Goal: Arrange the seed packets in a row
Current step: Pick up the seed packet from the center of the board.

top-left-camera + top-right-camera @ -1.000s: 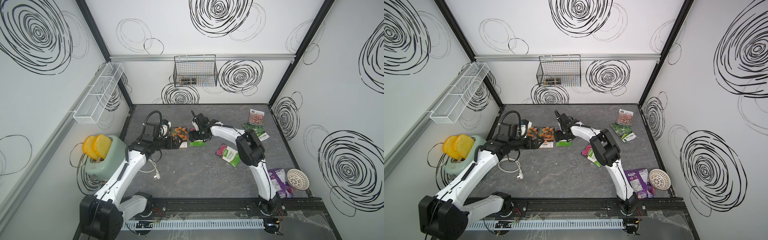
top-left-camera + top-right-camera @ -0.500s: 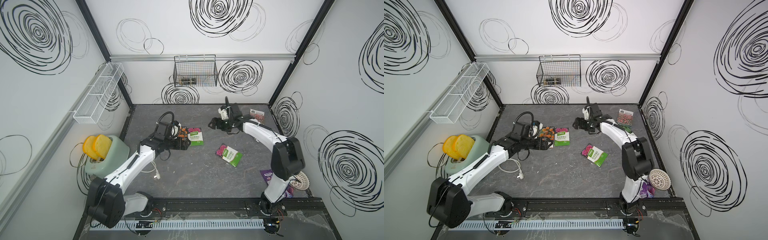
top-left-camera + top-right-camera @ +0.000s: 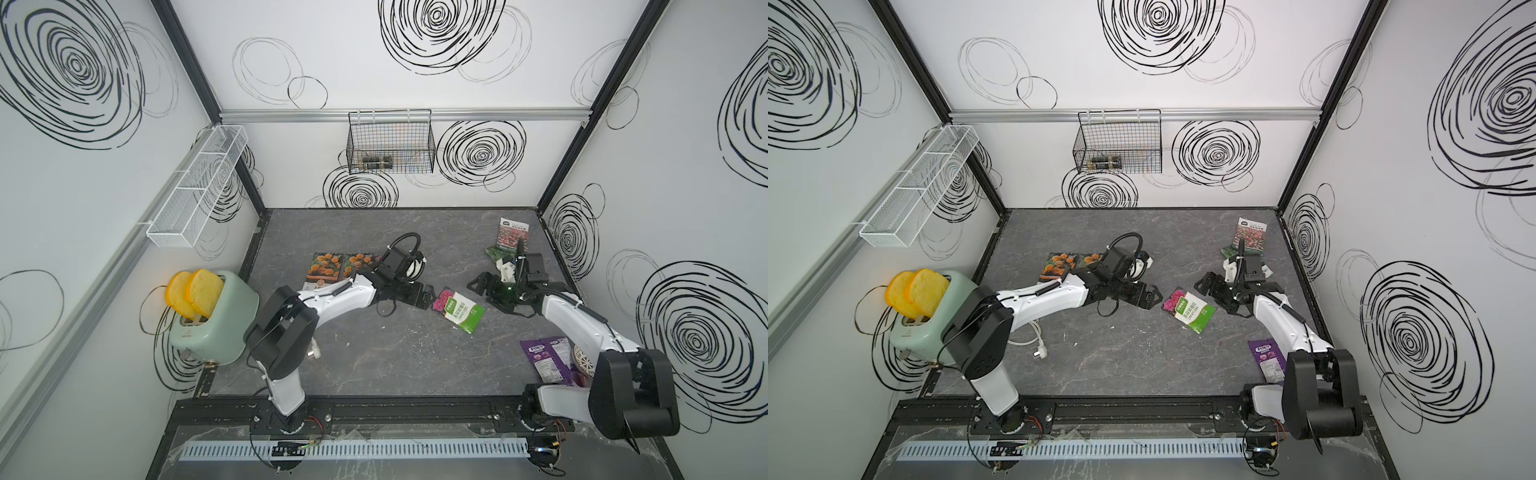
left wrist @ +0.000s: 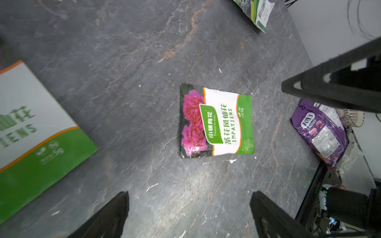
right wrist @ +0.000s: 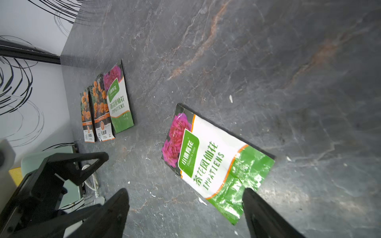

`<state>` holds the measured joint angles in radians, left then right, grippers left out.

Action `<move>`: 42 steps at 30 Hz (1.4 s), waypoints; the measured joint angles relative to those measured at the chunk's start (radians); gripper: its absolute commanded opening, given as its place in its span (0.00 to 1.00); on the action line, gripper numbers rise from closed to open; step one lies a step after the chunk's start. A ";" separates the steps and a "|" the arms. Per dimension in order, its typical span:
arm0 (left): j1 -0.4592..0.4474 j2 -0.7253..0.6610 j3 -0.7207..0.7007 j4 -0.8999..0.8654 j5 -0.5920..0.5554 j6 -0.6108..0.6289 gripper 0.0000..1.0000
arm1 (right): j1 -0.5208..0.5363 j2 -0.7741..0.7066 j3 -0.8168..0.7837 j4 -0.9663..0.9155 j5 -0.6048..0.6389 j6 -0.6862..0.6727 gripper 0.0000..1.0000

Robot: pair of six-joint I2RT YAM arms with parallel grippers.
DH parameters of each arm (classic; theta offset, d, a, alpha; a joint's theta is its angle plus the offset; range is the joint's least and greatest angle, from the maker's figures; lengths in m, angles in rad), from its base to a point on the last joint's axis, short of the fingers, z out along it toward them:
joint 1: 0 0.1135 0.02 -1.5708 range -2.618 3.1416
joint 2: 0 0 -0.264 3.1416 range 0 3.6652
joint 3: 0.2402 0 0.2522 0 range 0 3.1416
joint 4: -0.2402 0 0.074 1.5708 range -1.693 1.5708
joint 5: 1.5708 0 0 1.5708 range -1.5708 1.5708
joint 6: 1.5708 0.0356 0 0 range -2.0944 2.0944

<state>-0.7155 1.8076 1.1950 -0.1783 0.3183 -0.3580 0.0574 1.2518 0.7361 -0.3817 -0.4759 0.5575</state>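
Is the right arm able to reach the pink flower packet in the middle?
Probably yes. The right gripper hangs open right beside the pink flower packet, which lies flat with nothing on it.

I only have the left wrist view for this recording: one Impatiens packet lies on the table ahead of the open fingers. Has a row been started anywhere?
Observer: Yes. The right wrist view shows two orange-flower packets and a second Impatiens packet lying side by side.
Operator: What is the black bar at the right edge of my picture?
Observer: That is the right gripper. It is open and empty, hanging near the loose Impatiens packet.
Operator: Are there any packets I can't see at all?
Observer: Three. Besides the two orange-flower packets, a red-pink flower-field packet lies near the far right corner of the table, apart from the row.
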 measured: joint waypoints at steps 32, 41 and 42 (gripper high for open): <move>-0.052 0.287 0.169 0.048 0.055 0.072 0.76 | -0.043 -0.024 -0.334 0.201 -0.117 0.026 0.62; -0.037 0.321 0.177 0.047 0.106 0.073 0.23 | -0.044 0.027 -0.391 0.414 -0.161 0.037 0.51; -0.034 0.322 0.177 0.046 0.109 0.072 0.19 | -0.044 0.030 -0.397 0.429 -0.160 0.039 0.50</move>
<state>-0.7494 2.1292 1.3720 -0.1326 0.4274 -0.2855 0.0135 1.2816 0.3393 0.0475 -0.6357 0.5964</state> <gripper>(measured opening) 0.250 0.523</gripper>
